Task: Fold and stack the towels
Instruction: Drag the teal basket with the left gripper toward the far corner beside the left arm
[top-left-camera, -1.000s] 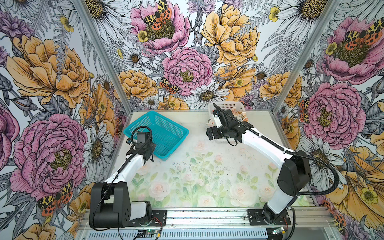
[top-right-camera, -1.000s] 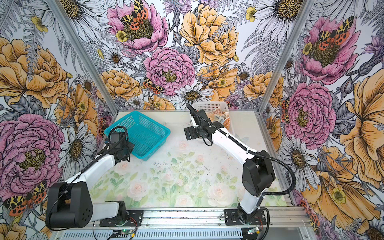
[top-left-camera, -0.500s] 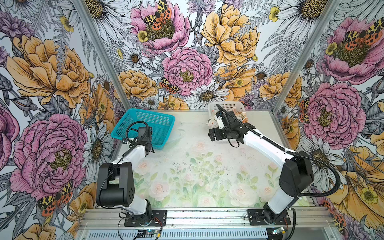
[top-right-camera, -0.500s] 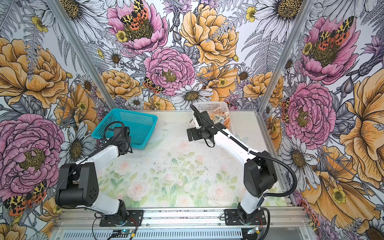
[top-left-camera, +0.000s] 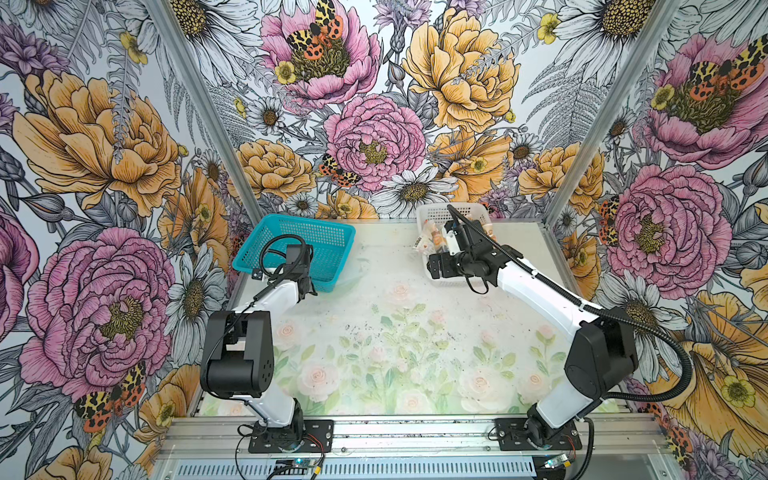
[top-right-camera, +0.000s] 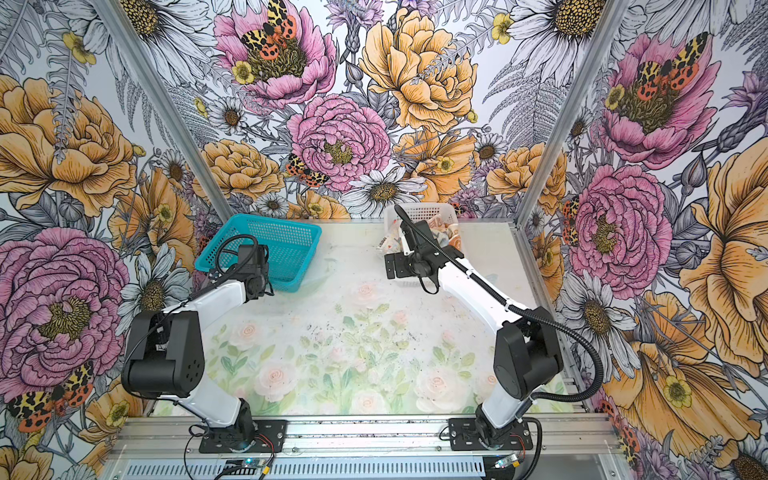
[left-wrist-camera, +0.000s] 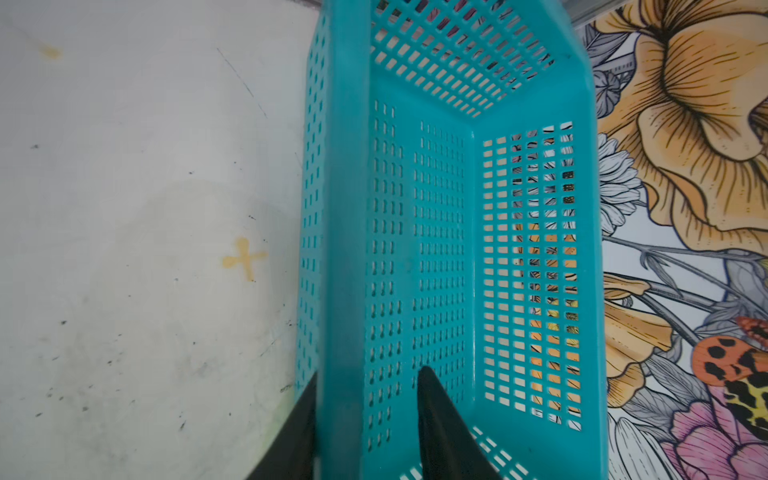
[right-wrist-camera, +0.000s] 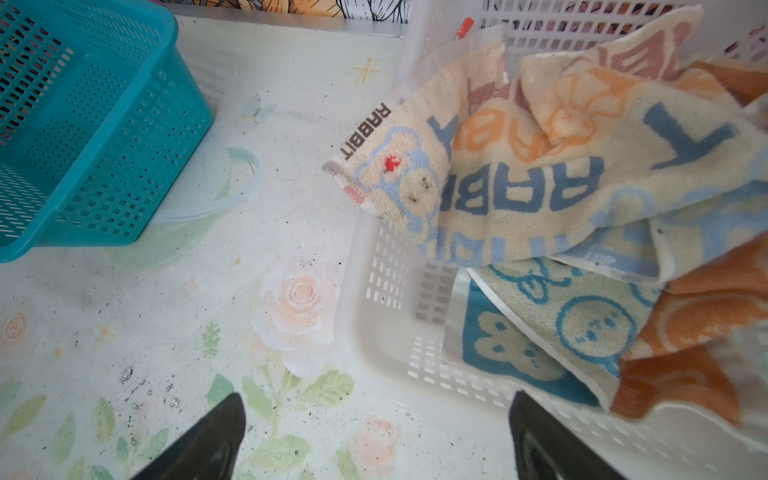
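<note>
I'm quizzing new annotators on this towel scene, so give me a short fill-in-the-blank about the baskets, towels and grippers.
The towels lie bunched in the mesh basket coloured ____.
The left gripper straddles a wall of the other basket, which is ____.
The right gripper has its jaws ____.
One towel's label reads ____.
Missing words: white; teal; open; RABBIT

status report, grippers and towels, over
Left gripper jaws open astride teal plastic mesh basket wall. Right gripper jaws open over white plastic mesh basket rim. Rabbit-print cloth towels heaped inside, unfolded.
</note>
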